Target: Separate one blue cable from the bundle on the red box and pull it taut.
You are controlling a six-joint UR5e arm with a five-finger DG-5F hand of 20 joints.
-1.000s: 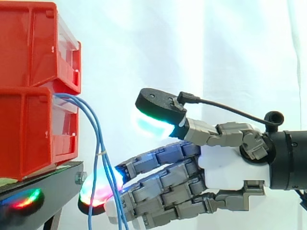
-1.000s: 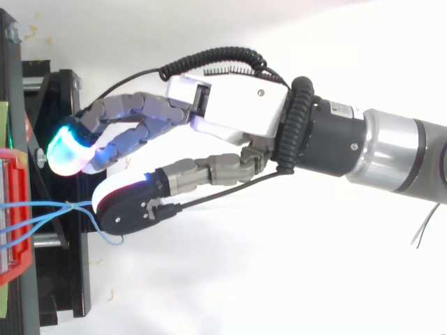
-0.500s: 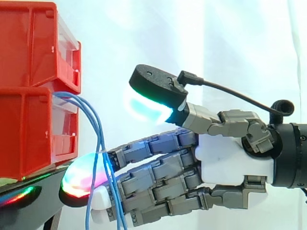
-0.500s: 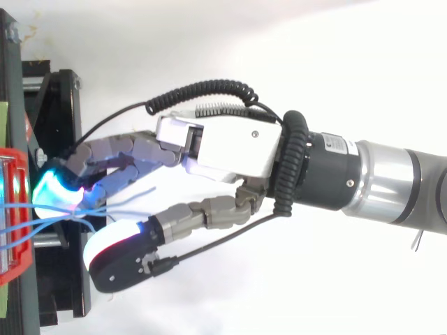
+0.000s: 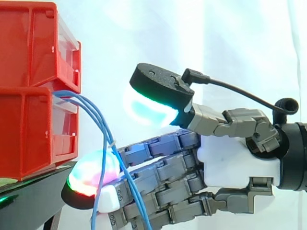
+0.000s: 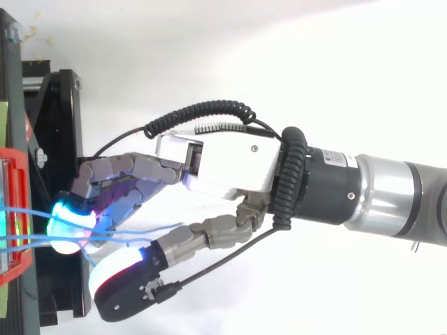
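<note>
Several blue cables (image 5: 102, 128) come out of the lower red bin (image 5: 29, 129), droop to a small tie and hang down across my fingers. My hand (image 5: 235, 163) reaches in from the right with its fingers nearly straight. The glowing fingertips (image 5: 91, 177) sit just under the bin's front edge, touching the cables. The thumb pad (image 5: 151, 103) glows cyan and hovers above the fingers with a clear gap. From above, the cables run from the bin's rim (image 6: 8, 269) over the fingertips (image 6: 68, 227) toward the space between fingers and thumb (image 6: 126, 289). Nothing is pinched.
A second red bin (image 5: 29, 43) is stacked on the lower one. Both stand on a black stand (image 6: 59, 98) at the left. A white curtain hangs behind, and a white surface lies below the arm.
My hand has shifted sideways into the cable bundle and slightly closer to the bin. The cables, earlier hanging straight beside the fingers, now bend to the right across them.
</note>
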